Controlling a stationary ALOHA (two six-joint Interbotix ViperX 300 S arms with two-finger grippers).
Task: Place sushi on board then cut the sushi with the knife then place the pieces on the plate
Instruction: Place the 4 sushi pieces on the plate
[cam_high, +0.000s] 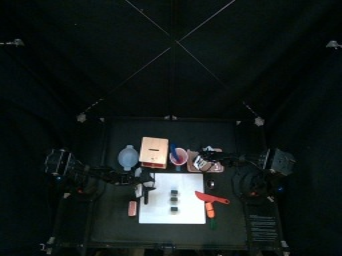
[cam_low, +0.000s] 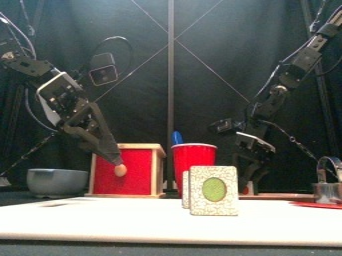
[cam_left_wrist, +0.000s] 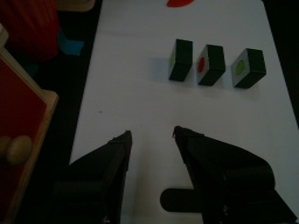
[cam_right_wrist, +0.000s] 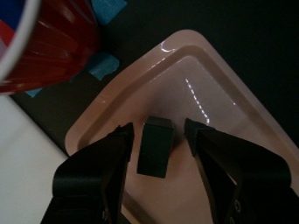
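Three dark green sushi pieces (cam_left_wrist: 211, 64) stand in a row on the white cutting board (cam_left_wrist: 152, 96), seen together in the left wrist view as sushi pieces (cam_low: 211, 190). A red knife (cam_high: 211, 199) lies on the board's right side. My left gripper (cam_left_wrist: 153, 144) hovers open over the board's back left part, apart from the pieces. My right gripper (cam_right_wrist: 159, 144) is over the pink plate (cam_right_wrist: 222, 96) at the back right. Between its open jaws a fourth sushi piece (cam_right_wrist: 155, 147) rests on the plate, with a small gap on each side.
A wooden box with a red drawer front (cam_low: 127, 168) stands at the back, a red cup (cam_low: 194, 163) holding a blue knife (cam_low: 177, 138) beside it. A blue-grey bowl (cam_low: 56, 180) sits at the left back.
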